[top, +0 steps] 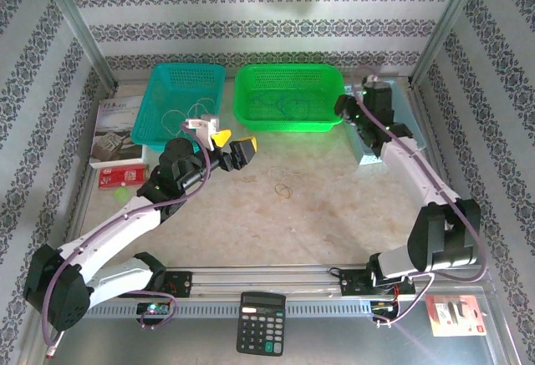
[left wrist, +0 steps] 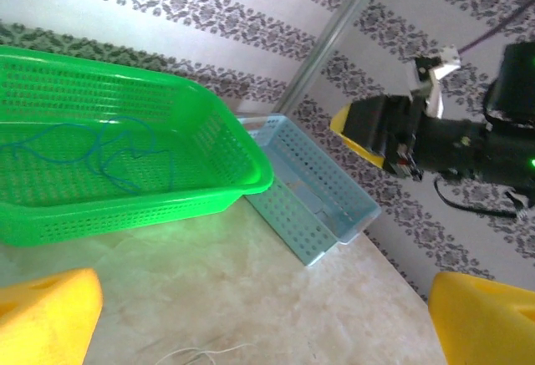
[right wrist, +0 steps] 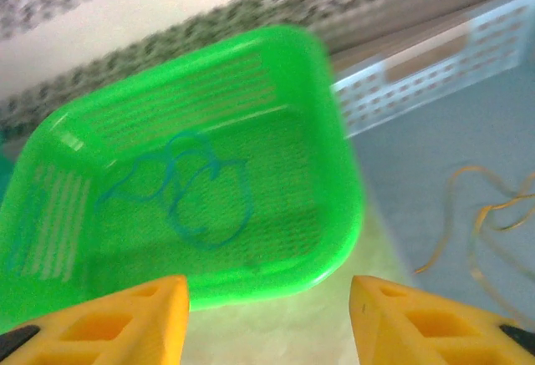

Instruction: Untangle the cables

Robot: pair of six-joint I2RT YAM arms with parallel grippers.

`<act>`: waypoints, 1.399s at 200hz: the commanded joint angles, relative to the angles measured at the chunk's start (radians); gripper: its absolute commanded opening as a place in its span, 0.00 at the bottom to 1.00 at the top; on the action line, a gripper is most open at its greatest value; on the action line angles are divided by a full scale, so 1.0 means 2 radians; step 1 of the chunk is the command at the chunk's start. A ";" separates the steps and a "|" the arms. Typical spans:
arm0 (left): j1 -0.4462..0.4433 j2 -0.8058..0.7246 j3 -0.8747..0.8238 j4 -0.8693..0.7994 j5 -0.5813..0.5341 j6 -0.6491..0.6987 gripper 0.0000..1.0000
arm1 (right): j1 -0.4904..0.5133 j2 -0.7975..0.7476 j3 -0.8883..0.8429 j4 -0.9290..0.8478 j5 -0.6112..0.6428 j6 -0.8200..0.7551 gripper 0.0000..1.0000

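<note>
A whitish cable [top: 174, 118] loops at the near wall of the teal basket [top: 191, 68]. Just right of it, the left claw [top: 235, 143] hangs wide and empty over the surface [top: 334, 215]. A yellow cable [top: 285, 188] lies on the surface, right of that claw and nearer the bases. A blue cable [top: 280, 102] lies in the green basket [top: 284, 125]. The right claw [top: 343, 108], parted and empty, sits at that basket's right rim.

Light was bright, soft and even, seemingly from above. The top view looked washed out, with pale glare across the table [top: 334, 215] and only faint shadows. The left wrist view was fairly sharp, though the near left fingers [left wrist: 46, 315] were soft. Motion blur smeared the right wrist view, leaving the green basket [right wrist: 192, 181] hazy and the wall [right wrist: 125, 14] overexposed.
</note>
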 commanded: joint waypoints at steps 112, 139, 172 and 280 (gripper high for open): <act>-0.002 0.048 0.062 -0.149 -0.031 0.022 1.00 | 0.127 0.000 -0.175 0.082 -0.025 0.123 0.59; -0.003 0.095 0.097 -0.191 -0.005 0.051 1.00 | 0.127 -0.014 -0.198 0.082 -0.016 0.126 0.59; -0.022 0.156 0.142 -0.229 -0.002 0.091 1.00 | 0.103 -0.046 -0.219 0.075 -0.015 0.126 0.60; -0.141 0.386 0.348 -0.366 -0.111 0.256 0.89 | -0.005 -0.138 -0.276 0.054 -0.061 0.123 0.61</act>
